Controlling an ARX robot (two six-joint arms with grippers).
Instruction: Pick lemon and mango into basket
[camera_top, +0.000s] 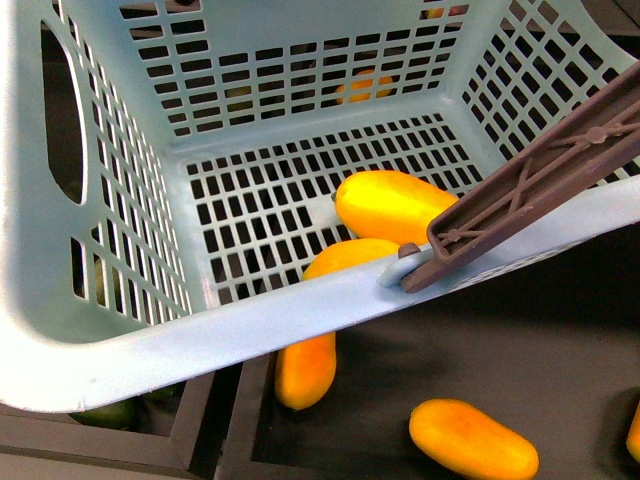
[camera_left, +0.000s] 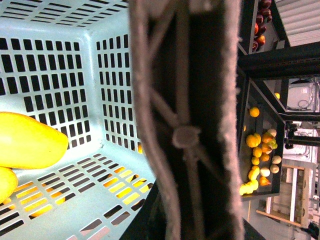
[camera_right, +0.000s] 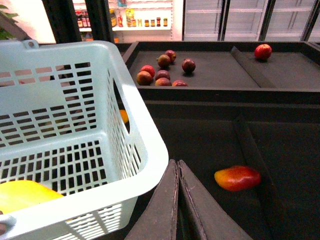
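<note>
The teal basket (camera_top: 120, 350) fills the front view, lifted and tilted. A yellow-orange mango (camera_top: 395, 205) lies on its slotted floor. A second yellow fruit (camera_top: 350, 258) lies beside it, half hidden by the rim; I cannot tell if it is the lemon. Both show in the left wrist view, the mango (camera_left: 25, 140) and the second fruit (camera_left: 5, 182). My left gripper (camera_left: 187, 215) is shut on the brown handle (camera_left: 185, 125), which hides its fingers. My right gripper (camera_right: 177, 167) is shut and empty, just outside the basket's rim (camera_right: 150, 165).
Loose mangoes (camera_top: 305, 370) (camera_top: 473, 438) lie on the dark shelf under the basket. A red-orange mango (camera_right: 238, 178) lies near my right gripper. Red apples (camera_right: 162, 70) sit in the far bin. A raised divider (camera_right: 252, 150) runs across the shelf.
</note>
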